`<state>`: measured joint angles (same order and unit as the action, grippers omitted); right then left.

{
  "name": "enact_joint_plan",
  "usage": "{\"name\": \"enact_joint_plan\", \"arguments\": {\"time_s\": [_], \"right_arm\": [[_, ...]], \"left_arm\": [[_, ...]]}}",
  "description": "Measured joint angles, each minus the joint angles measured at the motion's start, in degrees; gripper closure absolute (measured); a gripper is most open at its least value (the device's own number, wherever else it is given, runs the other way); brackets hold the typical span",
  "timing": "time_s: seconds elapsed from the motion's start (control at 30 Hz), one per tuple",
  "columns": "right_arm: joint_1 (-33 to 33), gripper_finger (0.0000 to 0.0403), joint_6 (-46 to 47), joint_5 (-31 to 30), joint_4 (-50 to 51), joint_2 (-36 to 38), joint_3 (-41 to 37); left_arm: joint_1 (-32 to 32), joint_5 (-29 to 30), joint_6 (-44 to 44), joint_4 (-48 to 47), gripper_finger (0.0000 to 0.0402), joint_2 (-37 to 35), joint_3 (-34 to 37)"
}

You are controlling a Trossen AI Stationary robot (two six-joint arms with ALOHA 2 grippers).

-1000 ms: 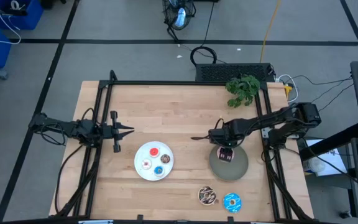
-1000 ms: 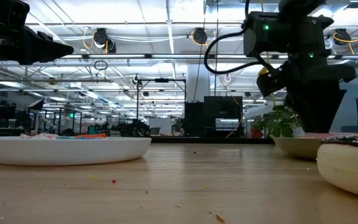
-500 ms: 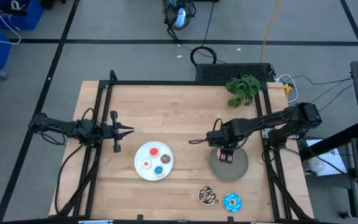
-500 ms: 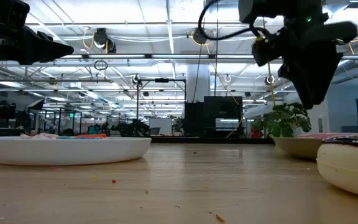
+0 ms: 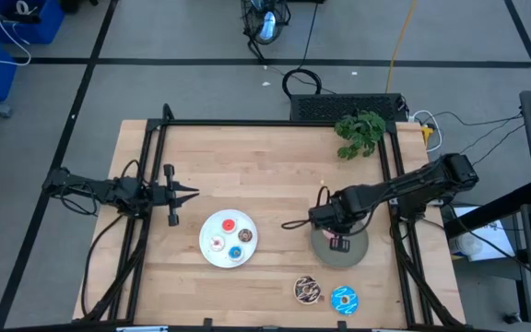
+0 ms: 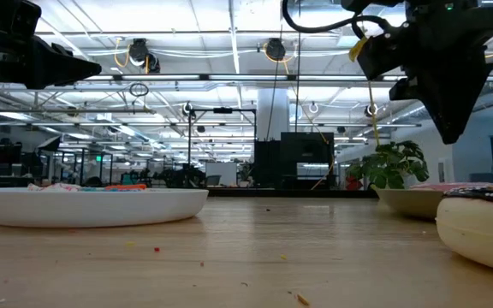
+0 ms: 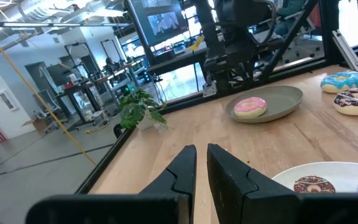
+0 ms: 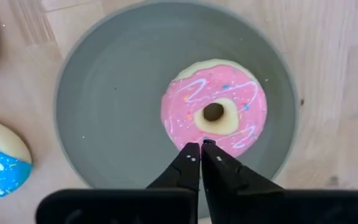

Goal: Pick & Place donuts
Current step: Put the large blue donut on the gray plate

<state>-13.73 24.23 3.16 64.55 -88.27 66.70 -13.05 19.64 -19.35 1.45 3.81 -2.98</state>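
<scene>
The right gripper (image 8: 200, 147) hangs above the grey plate (image 8: 104, 93) with its fingers pinched together and empty; the pink-iced donut (image 8: 214, 112) lies free inside the plate, toward its 12 o'clock side. The chocolate donut (image 5: 307, 290) and blue-iced donut (image 5: 344, 299) wait on the table at the plate's 6 o'clock. The risk — a low swing toward them could clip the plate rim or nudge the pink donut. The left gripper (image 7: 201, 163) idles, fingers nearly closed.

One camera is looking straight down on the whole counter (image 5: 265, 166); another is peering level across it. The right wrist camera is hanging close over the grey plate (image 8: 104, 93), which the left wrist camera is seeing from farther off.
</scene>
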Motion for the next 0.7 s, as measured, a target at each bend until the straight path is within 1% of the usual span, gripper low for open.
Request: {"name": "enact_joint_plan", "arguments": {"time_s": [0.1, 0.3, 0.5, 0.7], "right_arm": [[0.34, 0.039, 0.13, -0.07, -0.06, 0.0, 0.0], [0.91, 0.0402, 0.26, -0.22, -0.9, 0.0, 0.0], [0.89, 0.0395, 0.68, -0.18, -3.26, 0.0, 0.0], [0.87, 0.04, 0.3, -0.14, -4.74, 0.0, 0.0]], "left_arm": [[0.01, 0.0, 0.0, 0.0, 0.0355, 0.0, 0.0], [-0.01, 0.0, 0.02, 0.0, 0.0355, -0.01, 0.0], [0.01, 0.0, 0.02, 0.0, 0.0355, 0.0, 0.0], [0.0, 0.01, 0.04, 0.0, 0.0355, -0.01, 0.0]]}}
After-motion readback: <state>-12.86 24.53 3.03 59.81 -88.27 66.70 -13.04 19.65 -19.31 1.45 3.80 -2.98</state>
